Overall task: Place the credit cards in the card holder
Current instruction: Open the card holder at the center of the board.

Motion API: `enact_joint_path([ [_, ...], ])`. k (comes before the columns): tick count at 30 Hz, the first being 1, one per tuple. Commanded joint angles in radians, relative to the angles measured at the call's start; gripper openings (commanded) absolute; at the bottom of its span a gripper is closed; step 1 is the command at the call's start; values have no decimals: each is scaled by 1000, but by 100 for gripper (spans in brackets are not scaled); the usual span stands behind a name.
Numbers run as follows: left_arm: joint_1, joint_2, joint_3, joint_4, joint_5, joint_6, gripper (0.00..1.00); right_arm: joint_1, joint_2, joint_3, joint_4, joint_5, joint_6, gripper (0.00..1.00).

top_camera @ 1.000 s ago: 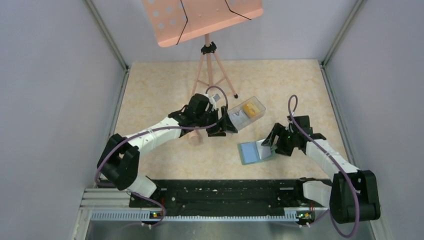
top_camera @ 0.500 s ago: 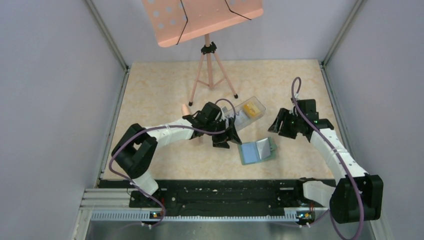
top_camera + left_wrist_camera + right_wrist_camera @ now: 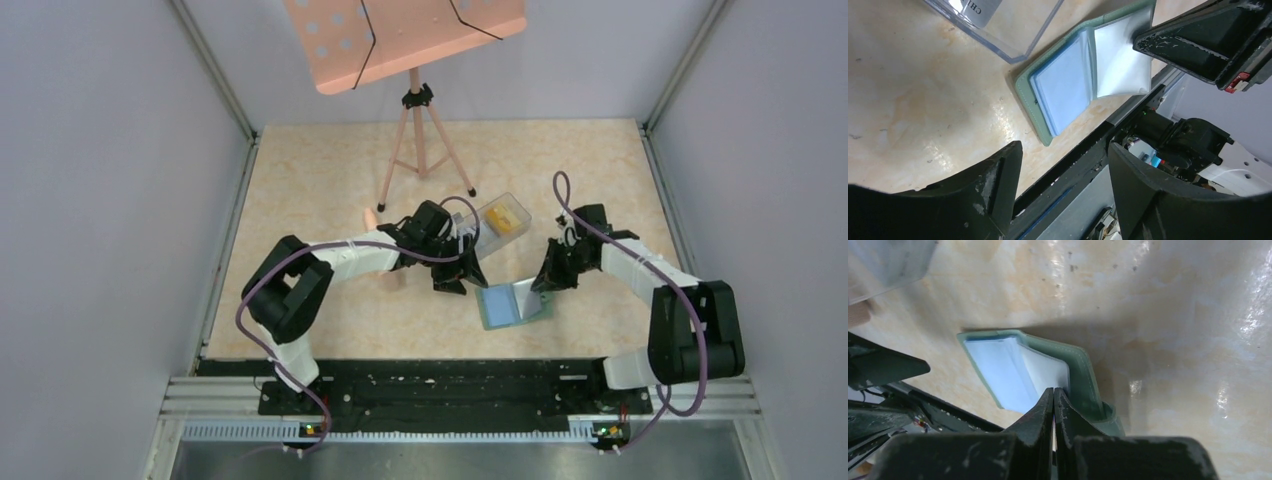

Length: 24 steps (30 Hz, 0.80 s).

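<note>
The card holder lies open on the table, sage-green with a pale blue sleeve and a clear sleeve. My right gripper is at its right half, jaws pressed together on the edge of the clear sleeve; its fingertips sit beside the green cover. My left gripper hovers just left of the holder, open and empty. The credit cards sit in a clear box: an orange one and a white one.
A pink music stand on a tripod stands at the back centre, and one foot reaches near my left arm. The clear box's corner almost touches the holder. Grey walls enclose the table. A black rail runs along the near edge.
My right gripper swung away, then came back down to the holder's right half and shut on the clear sleeve. My left gripper moved from the clear box down to the holder's left side.
</note>
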Motion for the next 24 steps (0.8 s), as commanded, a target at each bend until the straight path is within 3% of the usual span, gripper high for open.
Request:
enact_joint_path([
  [1,-19,42,74,-22,26,40,66,7,64,-26,28,38,-13,0],
  [5,-50,106,161,-103,21,95,58,7,109,-36,11,82,15,0],
  [17,-120,209,379,-282,-52,250,51,8,91,1,-43,100,39,0],
  [24,-131,298,448,-318,-8,294,30,8,31,52,-53,92,48,0],
])
